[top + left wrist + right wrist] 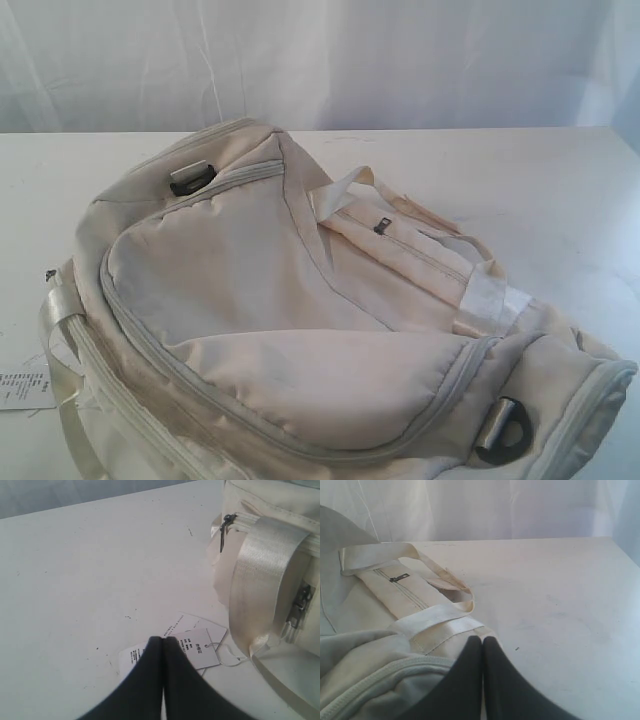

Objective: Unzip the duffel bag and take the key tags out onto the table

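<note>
Lying zipped on the table (pixel 560 190), the duffel bag (pixel 280 300) runs past the exterior view's lower edge; bare surface stretches behind and to its right. The left gripper (pixel 162 639), tips pressed together and empty, hovers above a paper tag (pixel 202 650) beside the bag; the right gripper (pixel 483 639), likewise, near a handle (pixel 440 617).

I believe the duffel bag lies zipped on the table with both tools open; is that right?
Not quite: the wrist views show the left tool and right tool shut. The duffel bag does lie zipped on the table.
</note>
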### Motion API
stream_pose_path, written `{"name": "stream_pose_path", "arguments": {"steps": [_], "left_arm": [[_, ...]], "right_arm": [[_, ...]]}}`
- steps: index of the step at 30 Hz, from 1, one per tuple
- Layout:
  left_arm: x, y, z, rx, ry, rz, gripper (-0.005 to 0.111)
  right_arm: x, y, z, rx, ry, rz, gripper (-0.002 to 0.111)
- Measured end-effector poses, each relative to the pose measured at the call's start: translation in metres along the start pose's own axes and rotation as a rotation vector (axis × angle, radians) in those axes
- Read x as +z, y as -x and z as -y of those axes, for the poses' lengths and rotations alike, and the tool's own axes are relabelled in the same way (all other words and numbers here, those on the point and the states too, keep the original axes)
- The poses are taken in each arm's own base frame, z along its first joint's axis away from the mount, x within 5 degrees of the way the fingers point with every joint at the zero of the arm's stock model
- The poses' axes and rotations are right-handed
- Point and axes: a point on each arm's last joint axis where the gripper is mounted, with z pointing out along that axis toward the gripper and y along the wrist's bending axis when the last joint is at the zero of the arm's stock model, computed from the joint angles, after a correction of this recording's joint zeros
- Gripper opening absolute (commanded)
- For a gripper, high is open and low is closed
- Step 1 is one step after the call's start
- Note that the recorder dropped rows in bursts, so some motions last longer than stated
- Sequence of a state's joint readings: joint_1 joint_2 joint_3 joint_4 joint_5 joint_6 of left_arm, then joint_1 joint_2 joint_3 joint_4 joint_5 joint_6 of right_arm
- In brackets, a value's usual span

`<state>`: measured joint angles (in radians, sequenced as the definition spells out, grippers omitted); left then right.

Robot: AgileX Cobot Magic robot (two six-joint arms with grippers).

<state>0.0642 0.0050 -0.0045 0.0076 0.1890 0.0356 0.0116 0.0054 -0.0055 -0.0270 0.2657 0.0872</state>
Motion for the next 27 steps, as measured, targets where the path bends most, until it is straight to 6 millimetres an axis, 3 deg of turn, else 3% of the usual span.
{"name": "stream_pose_path", "arguments": {"steps": [15, 24, 27], "left_arm": [[0.000, -0.002, 0.000, 0.000, -0.005, -0.026, 0.000], [0.000, -0.004, 0.001, 0.000, -0.008, -0.041, 0.000], [-0.004, 0.007, -0.001, 0.001, -0.004, -0.011, 0.000]], "right_arm": [[0.000, 0.000, 0.001, -0.042, -0.008, 0.003, 0.000], [-0.001, 0.014, -0.001, -0.044, 0.006, 0.150, 0.000], [-0.001, 0.016, -0.001, -0.031, 0.010, 0.181, 0.000]]}}
